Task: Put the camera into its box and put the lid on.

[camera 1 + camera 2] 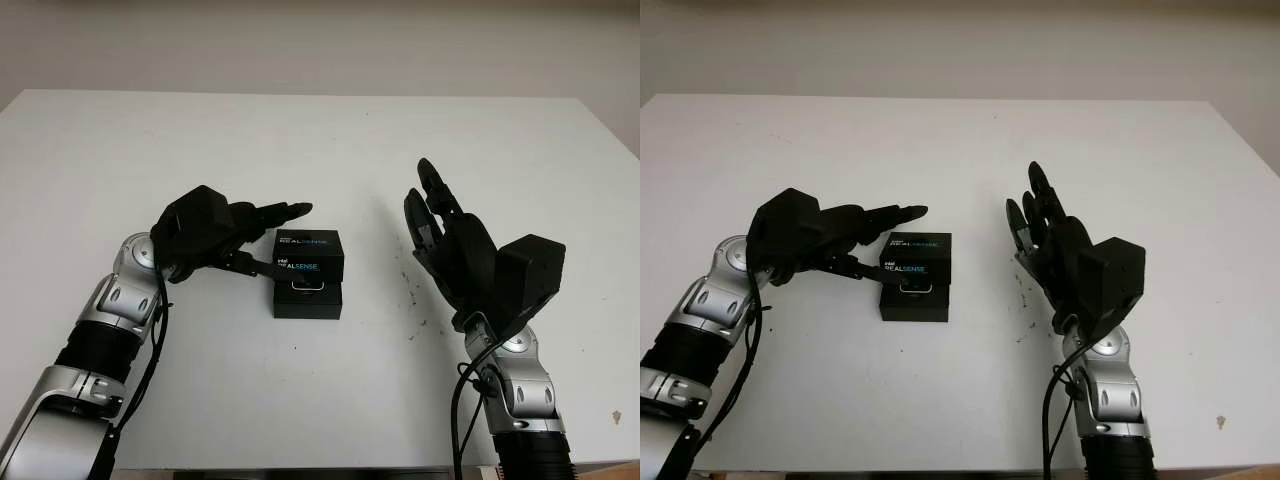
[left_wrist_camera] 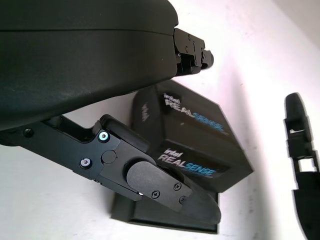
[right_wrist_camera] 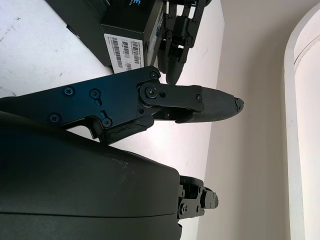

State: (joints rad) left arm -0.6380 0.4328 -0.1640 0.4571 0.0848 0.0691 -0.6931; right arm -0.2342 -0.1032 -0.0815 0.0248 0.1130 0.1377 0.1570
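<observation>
The RealSense lid [image 1: 309, 252] sits askew on its box [image 1: 308, 300], the camera [image 1: 306, 287] apparently inside. It is fingered by the left hand [image 1: 215, 235], nothing grasped. The right hand [image 1: 455, 250] is held open nearby.

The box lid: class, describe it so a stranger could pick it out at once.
On the white table, between the left hand and the right hand, sits a black box. The lid lies askew across its far part, printed with RealSense lettering.

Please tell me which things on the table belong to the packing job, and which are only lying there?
Job: box base with the camera inside; RealSense lid lying askew over it; left hand at the lid; right hand, open, raised beside.
Lying about: dark specks on the white table.
</observation>
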